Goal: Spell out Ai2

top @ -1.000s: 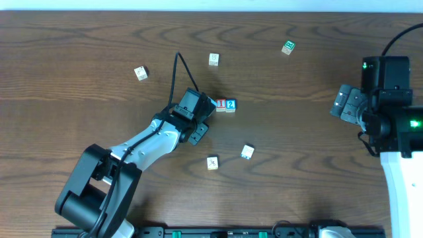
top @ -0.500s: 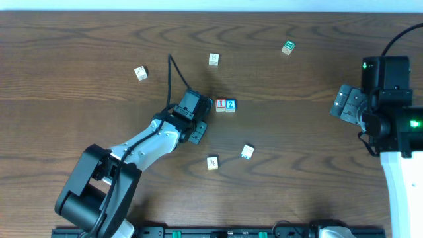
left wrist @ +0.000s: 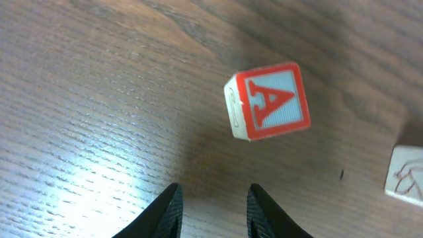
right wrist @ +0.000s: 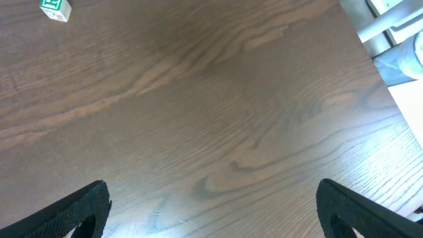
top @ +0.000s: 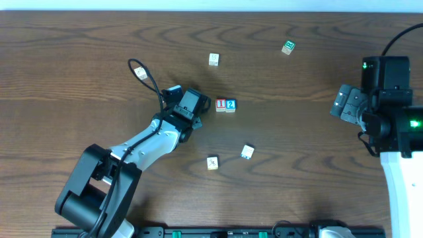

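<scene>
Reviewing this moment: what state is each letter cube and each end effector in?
Pale wooden cube with red A: loose on the table, ahead of the left fingers, not held.
Pale wooden cube with red I: face up, touching the 2 cube.
Pale wooden cube with blue 2: face up, beside the I cube.
Green-marked cube: lying apart, untouched.
Left end effector: narrow gap, empty.
Right end effector: wide open, empty.

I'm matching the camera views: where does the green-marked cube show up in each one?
Overhead: the green-marked cube sits upper right, apart from the other cubes.
Left wrist: not in it.
Right wrist: top left corner, partly cut off by the frame edge.
Shared landmark: the dark wooden table, under everything in all three.
</scene>
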You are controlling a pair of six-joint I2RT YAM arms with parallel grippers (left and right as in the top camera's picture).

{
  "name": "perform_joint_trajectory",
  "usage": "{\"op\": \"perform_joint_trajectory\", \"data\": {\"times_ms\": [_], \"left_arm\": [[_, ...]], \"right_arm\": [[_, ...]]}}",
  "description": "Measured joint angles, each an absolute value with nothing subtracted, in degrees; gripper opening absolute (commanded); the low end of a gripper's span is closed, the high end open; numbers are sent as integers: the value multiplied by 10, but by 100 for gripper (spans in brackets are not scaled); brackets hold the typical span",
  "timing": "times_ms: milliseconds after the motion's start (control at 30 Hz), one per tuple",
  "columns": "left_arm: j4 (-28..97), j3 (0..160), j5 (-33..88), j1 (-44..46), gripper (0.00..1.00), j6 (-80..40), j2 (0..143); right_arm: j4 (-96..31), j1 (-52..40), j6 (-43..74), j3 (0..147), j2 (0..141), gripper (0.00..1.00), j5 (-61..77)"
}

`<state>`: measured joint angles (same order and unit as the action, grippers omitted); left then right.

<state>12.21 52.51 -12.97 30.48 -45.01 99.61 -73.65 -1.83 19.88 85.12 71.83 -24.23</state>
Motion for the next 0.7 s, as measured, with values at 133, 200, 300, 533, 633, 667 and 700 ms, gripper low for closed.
{"op": "perform_joint_trajectory", "data": {"times_ms": [133, 200, 300, 533, 633, 667, 700], "left_arm": [[91, 525, -122, 305, 47, -471, 996], [88, 525, -97, 304, 46, -459, 996], [112, 525, -37, 305, 49, -411, 996], [176, 525, 14, 304, 59, -251, 996], [216, 527, 5, 303, 62, -175, 996], [235, 530, -6, 301, 63, -152, 996], [263, 539, -28, 296, 64, -121, 995]], "right_arm": [[-736, -18, 199, 851, 718, 99, -242], [-736, -18, 199, 851, 718, 99, -243], [-736, -18, 199, 851, 718, 99, -242], [-736, -18, 199, 851, 718, 99, -243], [-736, -18, 199, 851, 718, 99, -242], [-736, -18, 199, 851, 718, 99, -242], [-736, -18, 199, 851, 718, 99, -243]]}}
